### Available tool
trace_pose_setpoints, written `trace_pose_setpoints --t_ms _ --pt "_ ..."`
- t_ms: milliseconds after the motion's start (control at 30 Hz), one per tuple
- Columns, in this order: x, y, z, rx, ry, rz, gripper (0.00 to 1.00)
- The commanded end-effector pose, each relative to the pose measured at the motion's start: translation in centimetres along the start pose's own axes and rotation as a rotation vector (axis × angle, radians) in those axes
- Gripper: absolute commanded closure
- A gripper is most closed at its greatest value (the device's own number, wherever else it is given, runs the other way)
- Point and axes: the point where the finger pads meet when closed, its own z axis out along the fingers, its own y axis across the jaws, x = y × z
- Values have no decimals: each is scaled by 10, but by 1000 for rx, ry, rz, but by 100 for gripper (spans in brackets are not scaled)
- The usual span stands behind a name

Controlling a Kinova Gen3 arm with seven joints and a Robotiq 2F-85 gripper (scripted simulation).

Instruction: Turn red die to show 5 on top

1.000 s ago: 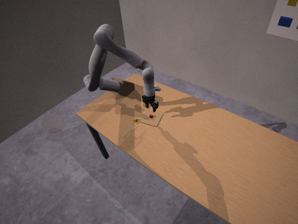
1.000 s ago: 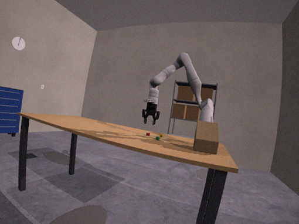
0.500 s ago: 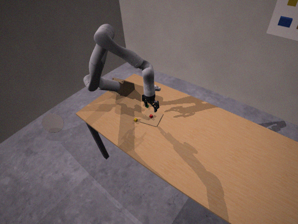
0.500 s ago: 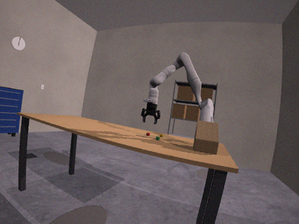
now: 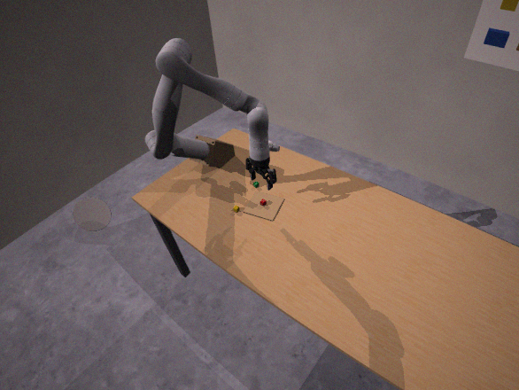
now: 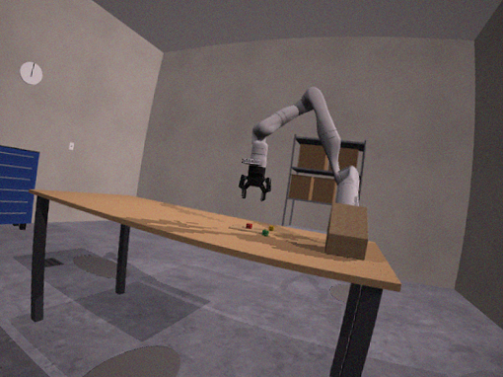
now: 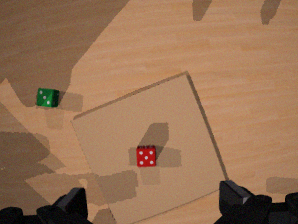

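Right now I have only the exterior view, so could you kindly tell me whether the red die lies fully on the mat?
Observer: Yes. In the wrist view the red die sits well inside the mat, away from every edge.
Operator: Thank you. Which number faces up?
Observer: It looks like five, though the pips are small.
Operator: And are the other dice on the mat too?
Observer: No. From the top, the green die and the yellow die lie on the table, off the mat.
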Motion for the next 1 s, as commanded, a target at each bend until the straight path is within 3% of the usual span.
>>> trace_pose_setpoints --t_ms 0,167,333,967 --pt "4 1 -22 -5 13 1 0" --pt "3 1 -49 -5 13 1 0" --pt "3 1 -62 -5 13 1 0" --pt "3 1 -64 -5 13 1 0"
